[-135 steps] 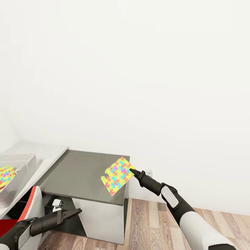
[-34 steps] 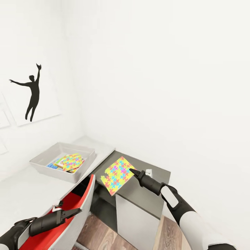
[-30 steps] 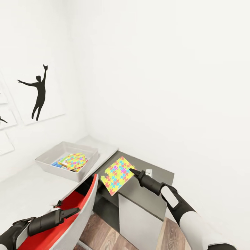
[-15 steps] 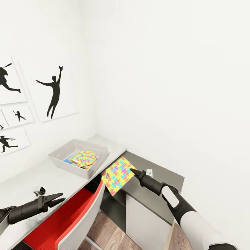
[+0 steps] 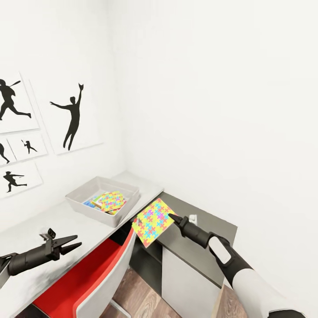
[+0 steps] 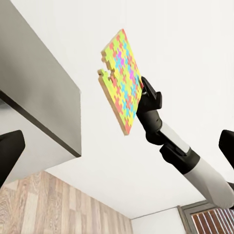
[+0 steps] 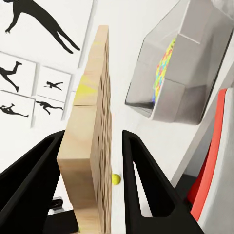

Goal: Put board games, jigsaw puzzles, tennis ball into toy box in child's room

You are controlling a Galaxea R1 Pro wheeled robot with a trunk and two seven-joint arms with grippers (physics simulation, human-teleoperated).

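Head view first: the right gripper [image 5: 171, 217] is raised over the dark grey lower section of the counter [image 5: 39, 229], with its jaws closed on the edge of a jigsaw puzzle [image 5: 153, 221], which is held tilted in the air and touches nothing below it. Farther back on the pale counter top, towards the room's corner, sits the toy box [image 5: 81, 204]. Inside it lies a second puzzle board [image 5: 111, 200] on top of printed game boxes [image 5: 90, 204] (only their edges peek out, so I cannot tell how many). The left gripper [image 5: 75, 242] hangs over the near part of the counter with its jaws wide open and nothing between them. A red-seated chair [image 5: 95, 276] stands partly under the counter edge, and black sports-silhouette pictures [image 5: 73, 115] hang on the white wall.

Left wrist view: the held puzzle [image 6: 122, 78] is seen from below against the white wall, gripped at one side by the right gripper [image 6: 141, 90]. The left arm's own black fingers [image 6: 9, 151] show at the picture's two edges, well apart, with nothing held. The dark cabinet section [image 6: 39, 92] stands over wood-plank floor [image 6: 53, 207].

Right wrist view: the two black fingers [image 7: 141, 180] clamp the puzzle [image 7: 90, 151] edge-on, its wooden side showing. Beyond it are the toy box [image 7: 180, 73], the chair's red edge [image 7: 212, 151], and a small yellow-green tennis ball [image 7: 115, 179] resting on the counter.
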